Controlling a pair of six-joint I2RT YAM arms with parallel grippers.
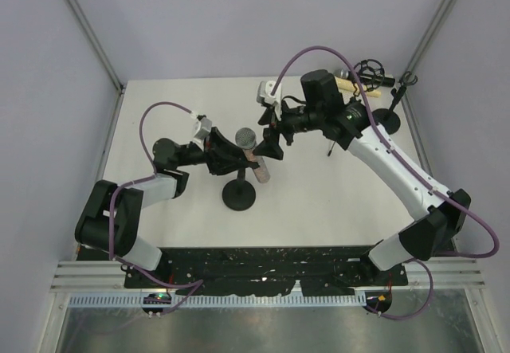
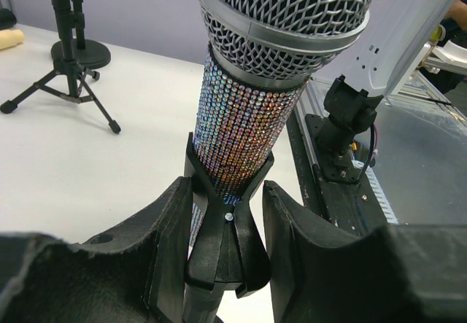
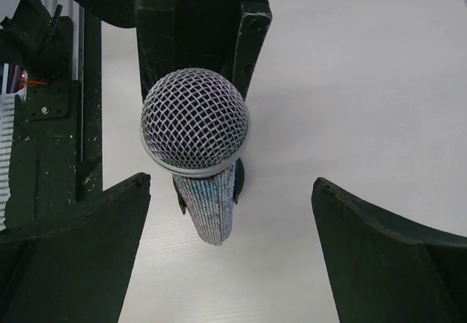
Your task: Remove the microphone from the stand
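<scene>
Dead centre of the overhead view: your microphone [image 1: 253, 154] sits tilted in the clip [image 2: 226, 224] of the round-based stand [image 1: 239, 196]. Its mesh head points up-frame and the glittery handle runs toward the lower right.
Left claw [image 2: 228, 189]: it reaches in from the left of the frame. You've got it pinching the clip just under the handle, one finger pressed on each side.
Right claw [image 1: 271, 139]: it comes in from the upper right, spread wide. In its wrist view the mesh head sits between the two fingers and touches neither.
Table [image 1: 319, 201]: it's white, and the stand's base sits on it a bit below centre.
Upper left of the left wrist view: a small tripod stand [image 2: 69, 75], well apart from yours.
</scene>
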